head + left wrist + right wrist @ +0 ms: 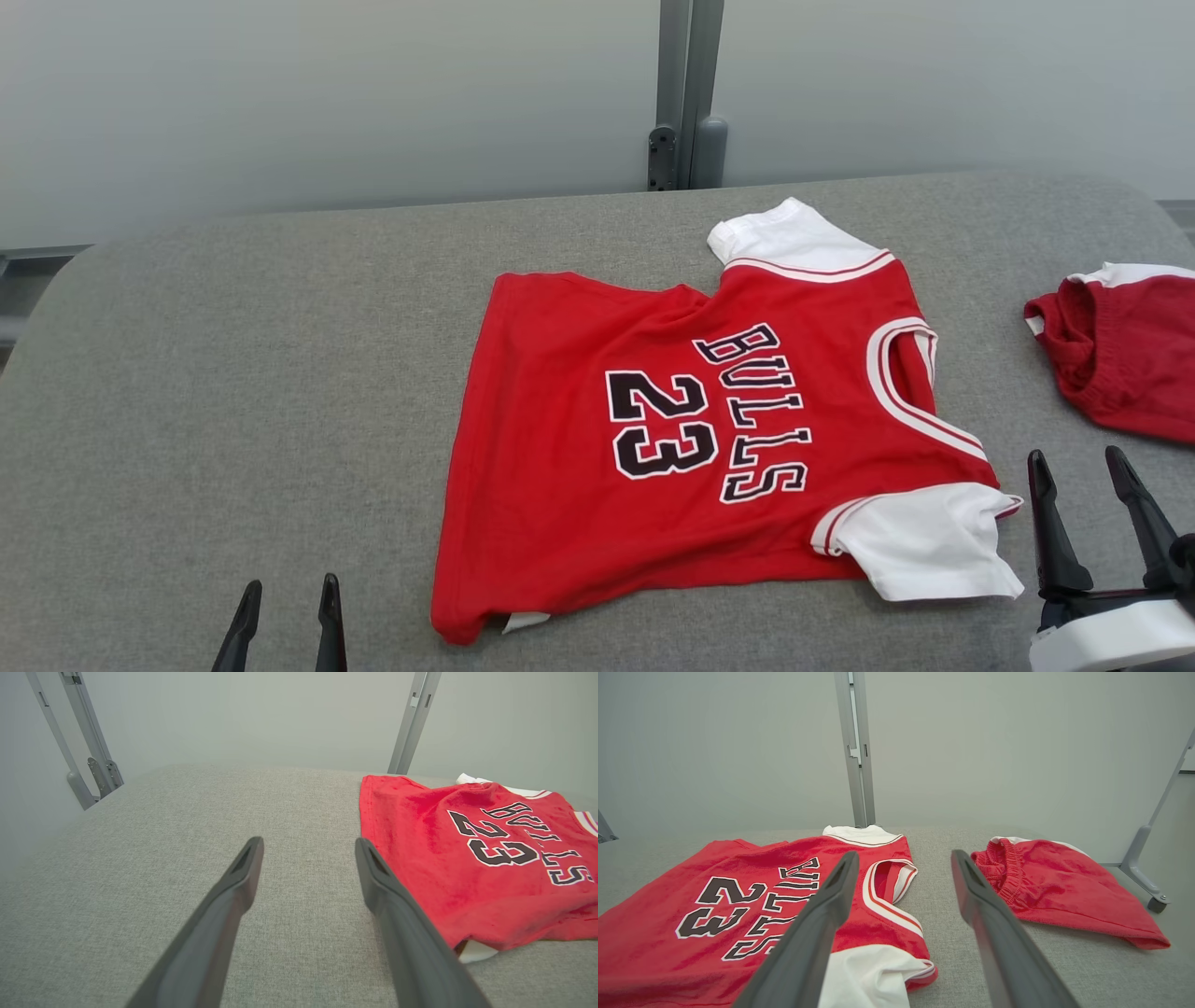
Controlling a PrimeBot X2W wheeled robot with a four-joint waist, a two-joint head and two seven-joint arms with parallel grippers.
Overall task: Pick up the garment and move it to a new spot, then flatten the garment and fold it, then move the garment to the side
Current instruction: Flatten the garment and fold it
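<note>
Head view from where I stand: the red "BULLS 23" jersey [653, 439] lies spread flat on the grey fabric-covered table [233, 373], right of its middle. The collar and white sleeves point toward the robot's right and the hem toward its left. One near hem corner is turned under, showing a bit of white.

The left gripper [290, 583] sits at the table's near edge, left of that hem corner and apart from it. Its two dark fingers are spread with only bare table between them. In the left wrist view the jersey lies off to the right of the right-hand finger.

The right gripper [1075, 455] hangs just beside the near white sleeve, on its right. Its jaws are also parted and hold nothing. In the right wrist view its gap frames a bare strip of table, with the jersey's neckline to one side and a crumpled pair of red shorts [1130, 355] to the other. Neither gripper touches cloth.
</note>
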